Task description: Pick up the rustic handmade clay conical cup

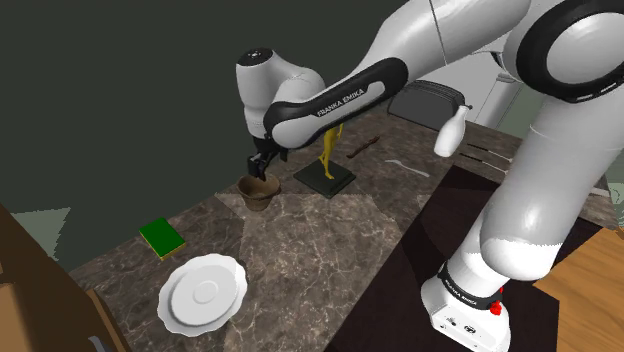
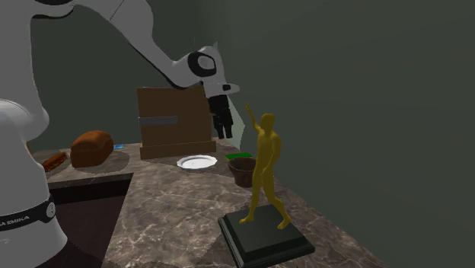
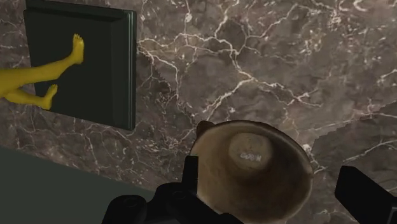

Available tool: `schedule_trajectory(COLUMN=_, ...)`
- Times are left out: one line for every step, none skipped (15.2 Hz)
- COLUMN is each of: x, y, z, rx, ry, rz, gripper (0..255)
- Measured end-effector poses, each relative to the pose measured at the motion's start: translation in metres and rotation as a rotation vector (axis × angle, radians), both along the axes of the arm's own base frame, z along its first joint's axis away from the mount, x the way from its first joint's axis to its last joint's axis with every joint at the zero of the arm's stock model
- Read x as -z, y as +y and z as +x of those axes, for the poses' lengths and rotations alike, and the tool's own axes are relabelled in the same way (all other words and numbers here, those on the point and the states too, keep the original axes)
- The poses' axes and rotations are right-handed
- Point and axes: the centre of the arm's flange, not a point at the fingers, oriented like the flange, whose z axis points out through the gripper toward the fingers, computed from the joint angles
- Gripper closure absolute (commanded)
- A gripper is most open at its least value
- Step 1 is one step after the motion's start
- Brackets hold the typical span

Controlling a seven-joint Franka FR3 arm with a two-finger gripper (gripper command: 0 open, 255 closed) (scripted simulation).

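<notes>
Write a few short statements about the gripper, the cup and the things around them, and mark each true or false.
1. The gripper is open and hangs above the brown conical cup. True.
2. The cup lies tipped on its side. False: it stands upright on the marble counter, mouth up, as the wrist view shows.
3. The gold figurine stands on a dark square base beside the cup. True.
4. A loaf of bread sits on the white plate. False: the plate is bare; the loaf rests elsewhere on the counter.
</notes>
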Motion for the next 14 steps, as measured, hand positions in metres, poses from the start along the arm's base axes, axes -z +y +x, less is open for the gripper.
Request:
schedule_trajectory(x=0.01, y=0.008, z=0.007, rx=0.0, ry=0.0, rz=-0.007, gripper=0)
schedule_trajectory(x=0.018, y=0.017, z=0.016, rx=0.001, ry=0.0, rz=-0.014, gripper=0)
schedule_trajectory(x=0.029, y=0.022, z=0.023, rx=0.001, ry=0.0, rz=-0.021, gripper=0)
schedule_trajectory(x=0.039, y=0.027, z=0.031, rx=0.001, ry=0.0, rz=-0.028, gripper=0)
schedule_trajectory(x=0.047, y=0.035, z=0.036, rx=0.001, ry=0.001, rz=-0.035, gripper=0)
schedule_trajectory(x=0.055, y=0.042, z=0.046, rx=0.002, ry=0.0, rz=-0.042, gripper=0)
schedule_trajectory(x=0.067, y=0.048, z=0.055, rx=0.002, ry=0.0, rz=-0.049, gripper=0)
schedule_trajectory(x=0.077, y=0.053, z=0.063, rx=0.002, ry=0.001, rz=-0.056, gripper=0)
schedule_trajectory(x=0.083, y=0.059, z=0.07, rx=0.003, ry=0.001, rz=-0.063, gripper=0)
schedule_trajectory(x=0.091, y=0.063, z=0.075, rx=0.003, ry=0.001, rz=-0.066, gripper=0)
schedule_trajectory(x=0.097, y=0.065, z=0.075, rx=0.003, ry=0.001, rz=-0.068, gripper=0)
schedule_trajectory(x=0.103, y=0.065, z=0.075, rx=0.003, ry=0.001, rz=-0.069, gripper=0)
schedule_trajectory(x=0.108, y=0.064, z=0.075, rx=0.003, ry=0.001, rz=-0.069, gripper=0)
schedule_trajectory(x=0.114, y=0.065, z=0.075, rx=0.003, ry=0.001, rz=-0.07, gripper=0)
